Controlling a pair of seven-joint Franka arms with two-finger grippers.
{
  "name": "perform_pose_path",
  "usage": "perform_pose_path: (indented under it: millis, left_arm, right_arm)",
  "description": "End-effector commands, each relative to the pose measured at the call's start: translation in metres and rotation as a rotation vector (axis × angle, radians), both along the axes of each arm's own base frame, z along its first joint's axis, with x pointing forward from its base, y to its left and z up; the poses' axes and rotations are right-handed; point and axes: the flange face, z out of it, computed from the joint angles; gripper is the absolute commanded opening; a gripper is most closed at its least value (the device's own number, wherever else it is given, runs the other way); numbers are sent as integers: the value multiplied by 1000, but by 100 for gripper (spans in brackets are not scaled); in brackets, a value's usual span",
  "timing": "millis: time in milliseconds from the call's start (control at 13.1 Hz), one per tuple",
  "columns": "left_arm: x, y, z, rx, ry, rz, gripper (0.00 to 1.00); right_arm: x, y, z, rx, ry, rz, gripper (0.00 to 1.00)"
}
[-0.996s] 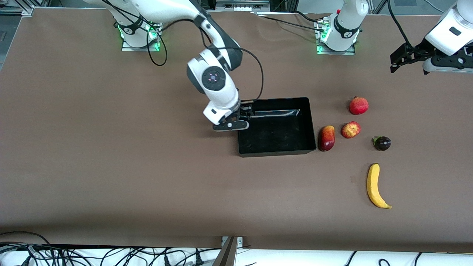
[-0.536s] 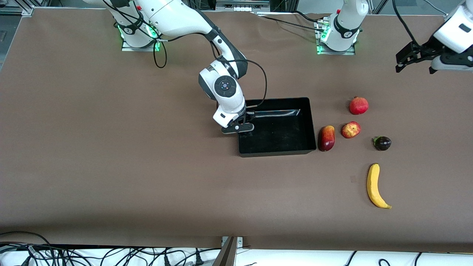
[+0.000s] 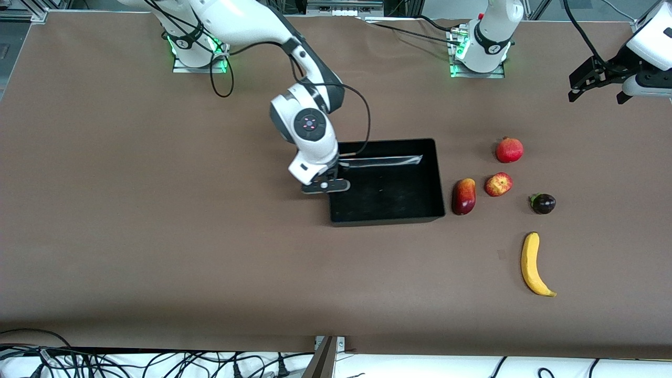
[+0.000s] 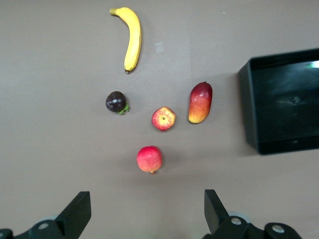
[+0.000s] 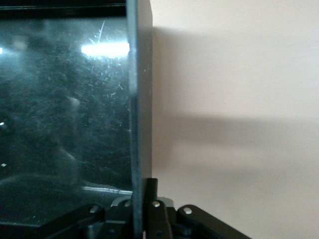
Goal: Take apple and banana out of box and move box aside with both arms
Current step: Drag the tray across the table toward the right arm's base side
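- Front view: the right end effector (image 3: 332,182) is down at the black box (image 3: 387,207), at the short wall toward the right arm's end of the counter (image 3: 157,210), its fingers pressed together on that wall. The left end effector (image 3: 598,84) hangs in the air over bare counter toward the left arm's end, with its fingers spread and nothing between them (this arm waits). Beside the box, toward the left arm's end, lies the dark-red mango (image 3: 464,196), just apart from the box wall. The small red apple (image 3: 498,184) is next to the mango, the pomegranate (image 3: 509,149) farther from the camera than the apple, and a dark purple fruit (image 3: 543,203) sits near both. The banana (image 3: 533,264) lies nearer to the camera than all of them, well apart from the box.
- Left wrist view: the two black fingers (image 4: 76,215) stand wide apart over the counter. The five fruits lie loose on the counter, none touching another, with one end of the box showing at the frame's edge.
- Right wrist view: the fingers (image 5: 151,199) pinch the thin upright wall of the box (its glossy, scratched inside shows on one side, bare counter on the other).
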Motion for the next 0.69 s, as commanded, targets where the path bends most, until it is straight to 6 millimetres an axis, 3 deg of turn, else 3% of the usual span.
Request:
perform_pose_path:
  millis: [0,77,153,460,613]
  left_arm:
    - [-1,-3,7,0,5,-26,100]
    - [-1,-1,7,-1,8,-24,100]
    - [-2,1,7,0,12,-21,100]
    - [-1,2,7,-2,12,-47,100]
    - [-1,3,7,-2,12,-46,100]
  right_arm:
    - [31,-82,77,-40,31,-17,0]
    - [47,-124,88,-60,52,-32,0]
    - [62,-178,90,-61,72,-47,0]
    - [89,-393,74,-20,128,-49,0]
    - [90,-455,43,-26,125,-37,0]
